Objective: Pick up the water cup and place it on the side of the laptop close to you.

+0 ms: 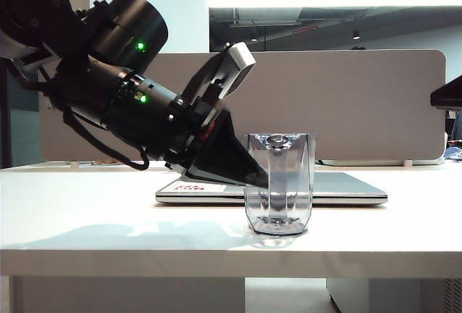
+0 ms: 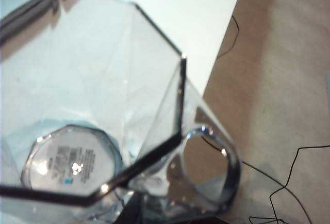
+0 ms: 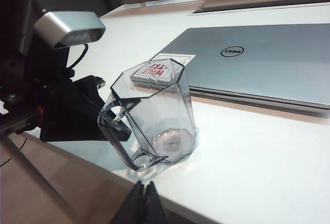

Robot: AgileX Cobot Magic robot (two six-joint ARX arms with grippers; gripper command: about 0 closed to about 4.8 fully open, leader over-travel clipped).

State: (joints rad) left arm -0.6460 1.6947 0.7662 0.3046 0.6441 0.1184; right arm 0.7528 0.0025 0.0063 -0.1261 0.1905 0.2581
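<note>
The water cup (image 1: pixel 279 183) stands upright on the white table (image 1: pixel 86 219), on the near side of the laptop (image 1: pixel 346 187), between the laptop's front edge and the table's own edge. That looks like the spot the task asks for, so the carrying part seems done. In the right wrist view the cup (image 3: pixel 154 113) sits just in front of the corner of the closed laptop (image 3: pixel 268 61) that carries the white-and-red sticker (image 3: pixel 157 69), close to it but apart.

The left gripper (image 1: pixel 249 176) reaches down at a slant from the left and its black fingers (image 3: pixel 116 128) meet the cup at the handle side. It is closed and is not pinching the wall beside the handle, though whether it has hold of the handle itself is hard to make out. From the left wrist view the camera looks straight down into the cup (image 2: pixel 93 110), with the loop handle (image 2: pixel 211 167) nearest the lens.

The right gripper (image 3: pixel 144 203) hangs off the table's near edge with its fingers pressed together, holding nothing, well away from the work.

What seems left: draw the left arm back without tipping the cup
</note>
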